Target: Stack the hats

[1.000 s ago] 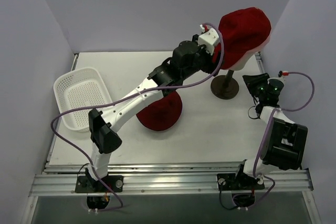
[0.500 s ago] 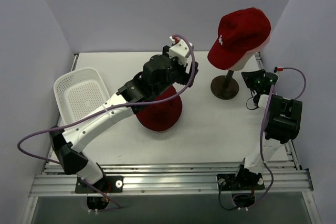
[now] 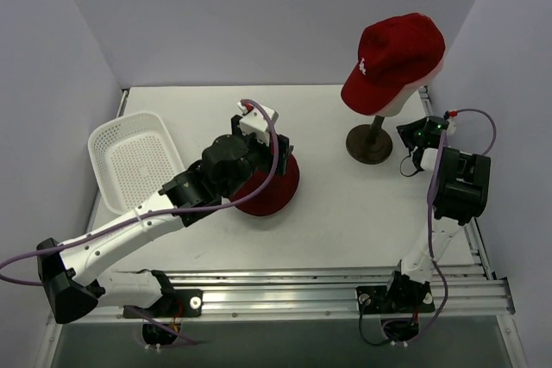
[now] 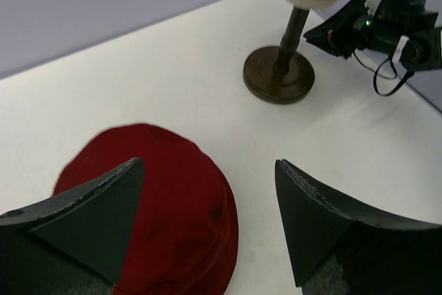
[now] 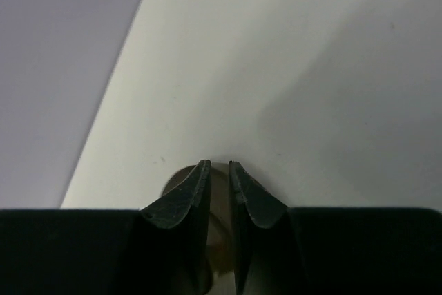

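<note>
Fabric this soft and light will crumple. One dark red bucket hat (image 3: 276,189) lies on the table (image 3: 345,213) beneath my left gripper (image 4: 207,219), which is spread wide and empty; I judge the brim the best pinch. One red cap (image 3: 395,49) tops the stand (image 3: 369,144). My right gripper (image 5: 216,165), nearly closed, holds nothing.

I see a white table (image 3: 345,221) boxed in by plain lavender walls (image 3: 259,15) at 9, 12 and 3 o'clock; aluminium rail (image 3: 285,297) along 6 o'clock. Light even, soft shadows on my feed.
</note>
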### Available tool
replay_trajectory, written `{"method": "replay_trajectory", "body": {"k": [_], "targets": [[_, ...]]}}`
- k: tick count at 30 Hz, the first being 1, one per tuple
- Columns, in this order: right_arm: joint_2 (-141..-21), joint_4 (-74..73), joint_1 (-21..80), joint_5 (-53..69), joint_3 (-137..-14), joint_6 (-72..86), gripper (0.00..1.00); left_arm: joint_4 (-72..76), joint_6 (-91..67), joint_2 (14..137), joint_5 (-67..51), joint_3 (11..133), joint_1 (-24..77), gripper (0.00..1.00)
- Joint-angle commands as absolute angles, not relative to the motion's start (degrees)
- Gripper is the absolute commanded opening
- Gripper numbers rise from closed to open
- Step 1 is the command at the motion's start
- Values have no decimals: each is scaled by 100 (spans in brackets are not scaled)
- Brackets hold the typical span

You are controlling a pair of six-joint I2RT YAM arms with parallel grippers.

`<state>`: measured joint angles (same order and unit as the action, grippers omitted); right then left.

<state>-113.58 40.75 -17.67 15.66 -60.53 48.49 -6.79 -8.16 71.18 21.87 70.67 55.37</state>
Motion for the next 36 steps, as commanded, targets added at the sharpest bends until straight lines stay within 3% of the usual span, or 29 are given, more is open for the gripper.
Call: {"method": "replay_trajectory", "body": {"k": [1,10,36], "targets": [[-11663,3779,-1679,1397,-6240,4606,12,-405,-1054,6821,2347,6532,5660,85],[-11830,3639,-1574,1257,-6144,4500,7,403,-1002,5995,2602,5397,5669,86],[-11039,4649,-581,1222,-4940,5159,6,431,-923,6082,2821,5326,5669,86]]}}
